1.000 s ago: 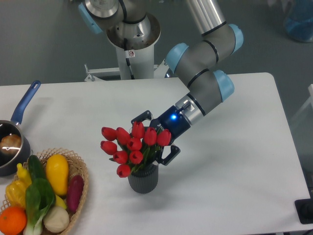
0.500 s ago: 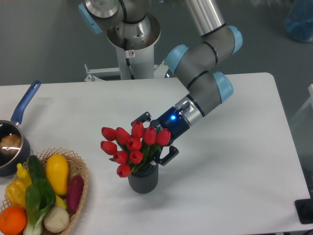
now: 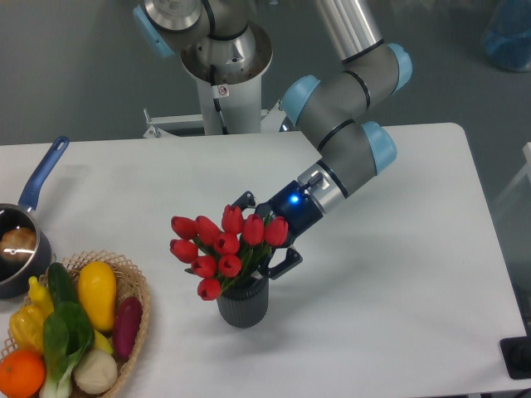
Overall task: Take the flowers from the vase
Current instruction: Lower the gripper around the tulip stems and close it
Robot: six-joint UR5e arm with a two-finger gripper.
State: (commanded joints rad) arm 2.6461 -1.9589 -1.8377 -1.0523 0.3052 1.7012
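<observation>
Where the white surface (image 3: 398,274) meets the left edge of the view, a dark pot (image 3: 18,249) with a blue handle is seen, with something pale brown inside it. Just below it, a wicker basket (image 3: 137,290) is set at the lower left corner, and it is filled with vegetables (image 3: 70,327): yellow, green, purple, orange and white pieces can be made out. Near the middle of the surface, the vase (image 3: 243,305), dark grey and ribbed, is stood upright. The flowers (image 3: 222,249) are held in its mouth, and their red heads are spread upward and to the left above the rim, with green leaves showing between them. The claw (image 3: 264,234) is placed directly behind the flowers, just above the vase, and it is reached in from the upper right. 2 dark fingers (image 3: 284,262) are seen on either side of the bunch, 1 above the heads and 1 beside the vase rim, so the claw is spread apart around the stems. Whether the fingers are touching the stems cannot be told, because the heads hide them. A blue light is lit on the wrist, and the arm (image 3: 348,108) is carried up to the top of the view.
</observation>
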